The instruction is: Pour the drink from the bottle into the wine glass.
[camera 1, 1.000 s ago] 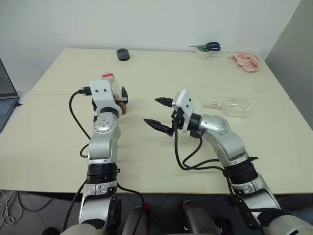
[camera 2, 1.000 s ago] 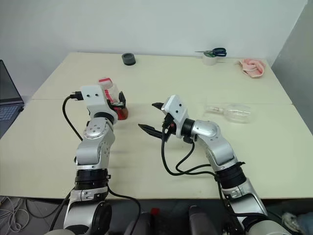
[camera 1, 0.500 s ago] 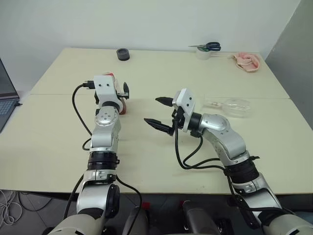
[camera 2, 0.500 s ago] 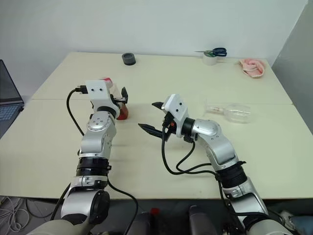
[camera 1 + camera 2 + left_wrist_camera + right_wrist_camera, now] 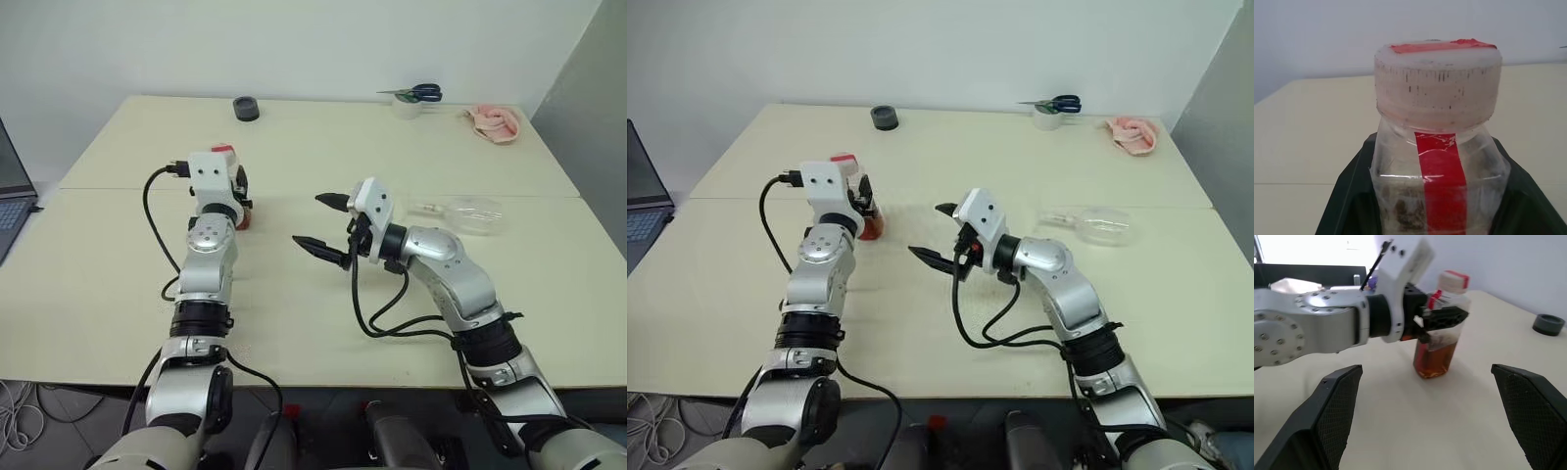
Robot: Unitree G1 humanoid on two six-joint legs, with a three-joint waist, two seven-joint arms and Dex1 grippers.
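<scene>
Gripping the bottle [image 5: 1442, 328] with the left gripper [image 5: 1442, 318], black fingers [image 5: 1347, 200] pressed against both squarish sides just below the neck. Standing upright on the table [image 5: 323, 294] between those fingers, red-taped whitish cap [image 5: 1439, 81] above them and red label strip [image 5: 1442, 186] running down the face turned toward the wrist. Holding the drink [image 5: 1434, 361] in the lower part only, amber-brown, below the fingers' level, base of the bottle resting on the tabletop. Reaching level and forward with the left arm [image 5: 208, 264], wrist block covering most of the bottle in the head views, just the cap [image 5: 223, 150] and a reddish sliver of liquid peeking past the fingers.

Spreading wide with the right gripper [image 5: 321, 221], nothing between its two black fingertips [image 5: 312, 242], pointing toward the left arm and hovering above the table, well apart from the bottle. Facing the bottle straight through the gap between the right fingers in the right wrist view.

Lying on its side on the table, the wine glass [image 5: 468, 214], clear bowl away from the right fingers and stem toward them, behind the right forearm and well apart from both grippers.

Sitting along the far edge, beyond both sets of fingers: black ring [image 5: 246, 108], tape roll [image 5: 405, 106] with scissors [image 5: 419, 93] on top, pink cloth [image 5: 493, 123].
</scene>
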